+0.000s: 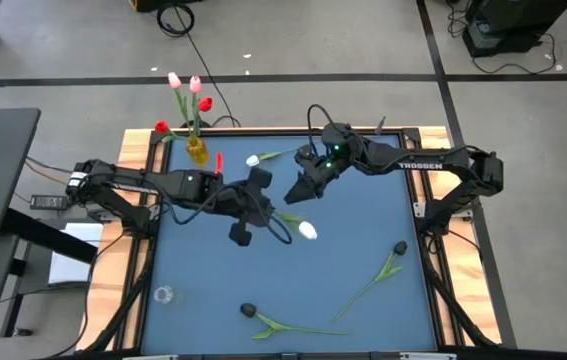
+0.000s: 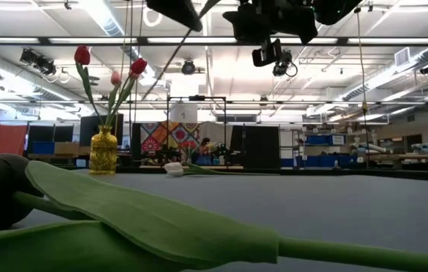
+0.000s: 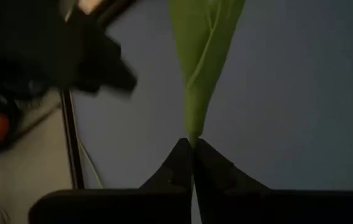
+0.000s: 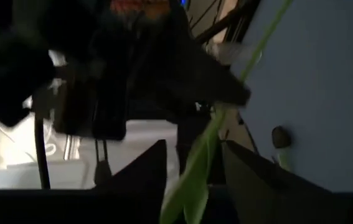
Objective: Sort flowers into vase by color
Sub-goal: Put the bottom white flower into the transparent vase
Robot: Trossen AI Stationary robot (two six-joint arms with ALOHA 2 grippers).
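Observation:
My left gripper (image 1: 275, 210) is over the table's middle, shut on a white tulip (image 1: 307, 232) whose head shows just to its right. In the left wrist view a green leaf (image 3: 204, 62) runs forward from the shut gripper (image 3: 192, 152). My right gripper (image 1: 296, 192) hangs close by on the far side and is open. In its wrist view its fingers (image 4: 241, 171) stand on either side of the same tulip's leaf (image 4: 195, 174), and no contact shows. A yellow vase (image 1: 197, 150) near the far left corner holds pink and red tulips (image 1: 189, 88). My left gripper pinches the white tulip between its two fingers where a leaf narrows to the stem (image 3: 192, 138). The leaf runs on forward past the fingertips. The tulip is lifted clear of the table, with the head (image 1: 307, 232) on the side toward the table's right.
A second white tulip (image 1: 255, 160) lies on the mat near the far edge. Two black tulips (image 1: 400, 248) (image 1: 248, 311) lie toward the near right and near middle, the latter filling the low view's foreground (image 2: 123, 219). A small clear vase (image 1: 164, 295) stands near left.

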